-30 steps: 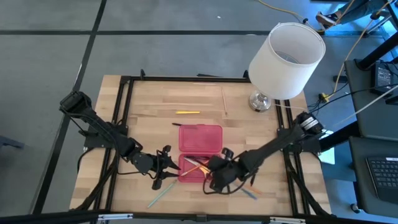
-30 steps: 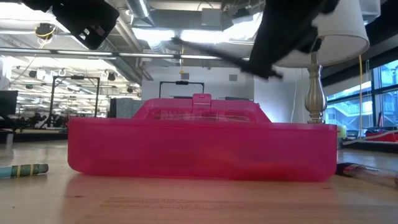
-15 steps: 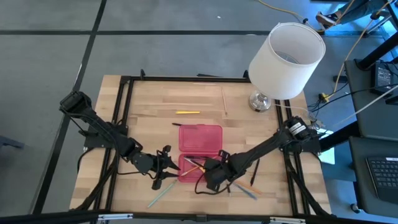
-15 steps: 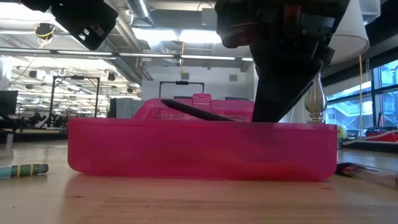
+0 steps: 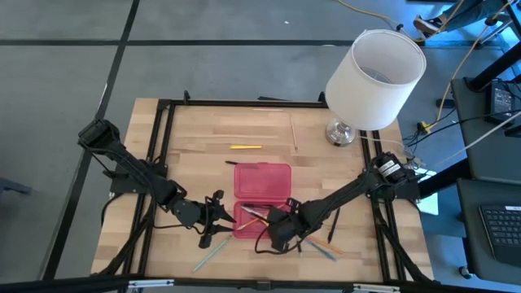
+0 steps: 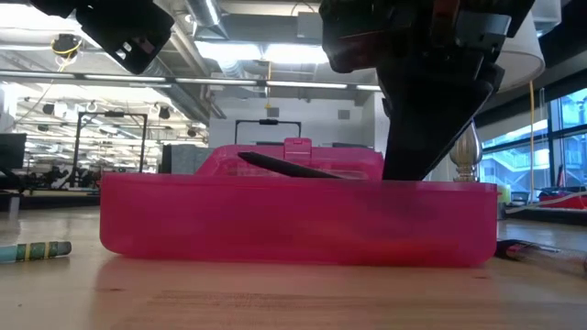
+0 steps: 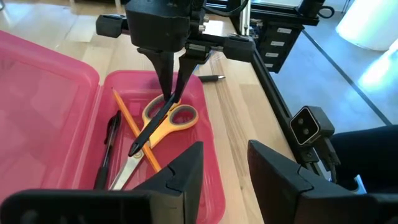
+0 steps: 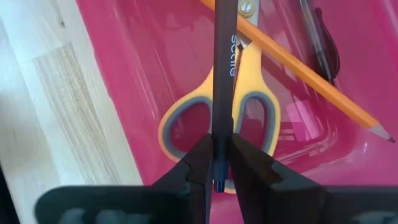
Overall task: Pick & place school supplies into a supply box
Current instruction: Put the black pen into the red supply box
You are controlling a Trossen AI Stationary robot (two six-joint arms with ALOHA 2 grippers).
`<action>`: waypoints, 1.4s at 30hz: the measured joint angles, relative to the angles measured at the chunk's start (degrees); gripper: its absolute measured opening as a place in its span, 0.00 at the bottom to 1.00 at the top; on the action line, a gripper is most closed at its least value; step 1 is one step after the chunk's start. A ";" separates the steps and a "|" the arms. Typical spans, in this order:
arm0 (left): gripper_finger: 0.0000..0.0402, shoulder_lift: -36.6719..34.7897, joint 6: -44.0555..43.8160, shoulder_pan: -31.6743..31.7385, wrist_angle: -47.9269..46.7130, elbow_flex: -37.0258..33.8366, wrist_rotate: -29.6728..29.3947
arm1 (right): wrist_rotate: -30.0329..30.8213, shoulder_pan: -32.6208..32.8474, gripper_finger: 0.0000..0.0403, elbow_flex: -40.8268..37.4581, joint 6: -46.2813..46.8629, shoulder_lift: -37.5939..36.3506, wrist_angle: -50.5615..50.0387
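The supply box (image 5: 262,181) is a pink case lying open on the table, its tray (image 7: 155,81) toward the near edge. In the tray lie yellow-handled scissors (image 8: 249,124), an orange pencil (image 8: 305,71) and a black pen (image 8: 320,43). My right gripper (image 8: 219,163) reaches down into the tray, shut on another black pen (image 7: 152,127) above the scissors. My left gripper (image 7: 225,167) hangs open just left of the tray (image 5: 218,218), with nothing between its fingers. My right gripper pinches the black pen near one end (image 8: 222,134) between its two fingers, and a short stub shows behind them. The fingers (image 7: 166,68) come steeply down from above. The pen slants over the scissors, its free end (image 6: 246,156) toward the table's left and just above the tray's rim.
A lamp with a white shade (image 5: 376,67) stands at the far right. A yellow pencil (image 5: 244,146) and a thin stick (image 5: 294,134) lie beyond the box. More pens lie near the front edge (image 5: 207,256) and right of the tray (image 5: 321,248).
My right gripper has come down into the tray and a little toward the table's left, tipping steeper, and has then kept still. The black pen went with it from above the box down to the height of the tray's rim.
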 joint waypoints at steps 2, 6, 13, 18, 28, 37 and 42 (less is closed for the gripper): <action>0.30 0.00 0.00 0.00 0.00 0.00 0.00 | 0.00 0.00 0.14 0.00 0.00 0.00 0.00; 0.30 0.00 0.00 0.00 0.00 0.00 0.02 | 0.00 0.00 0.14 0.00 0.00 0.00 0.00; 0.30 0.00 0.00 0.00 0.00 0.00 0.01 | 0.04 0.00 0.16 0.00 0.11 0.00 0.00; 0.29 0.00 -0.02 0.00 0.00 0.00 0.00 | 0.04 0.00 0.23 0.00 0.15 0.00 0.00; 0.29 0.00 0.00 0.01 0.01 0.00 0.27 | -1.56 3.59 0.27 5.59 9.57 -4.45 -16.15; 0.30 0.00 -0.12 -0.04 0.02 0.00 0.93 | 0.97 13.57 0.27 8.26 37.98 -6.67 -34.48; 0.30 0.00 -0.09 -0.04 0.00 0.00 2.12 | 1.09 18.82 0.27 5.91 52.11 -6.29 -37.39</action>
